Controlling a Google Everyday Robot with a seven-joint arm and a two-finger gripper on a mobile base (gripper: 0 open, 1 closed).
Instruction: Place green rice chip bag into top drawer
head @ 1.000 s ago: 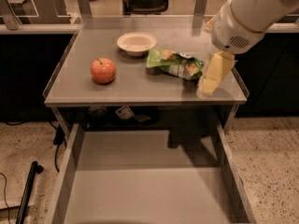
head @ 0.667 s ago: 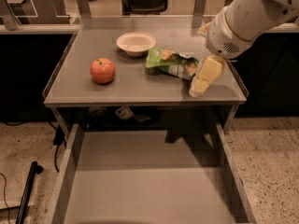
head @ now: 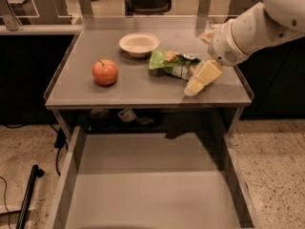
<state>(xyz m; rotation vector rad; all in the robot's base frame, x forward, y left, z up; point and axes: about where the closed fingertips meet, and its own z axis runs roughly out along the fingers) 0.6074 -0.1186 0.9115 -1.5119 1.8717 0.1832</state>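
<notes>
Sliding left now, the gripper (head: pixel 195 83) has edged in from the table's right side and sits low over the table (head: pixel 143 93), right against the right end of the chip bag (head: pixel 169 63). It is wide open. Behind it the white arm (head: pixel 252 27) reaches in from the upper right. That green bag lies crumpled on the tabletop, just in front of the white bowl (head: pixel 138 44). Off to the left, well apart, sits the apple (head: pixel 105 72). Below, the drawer (head: pixel 152 190) stands pulled out.
</notes>
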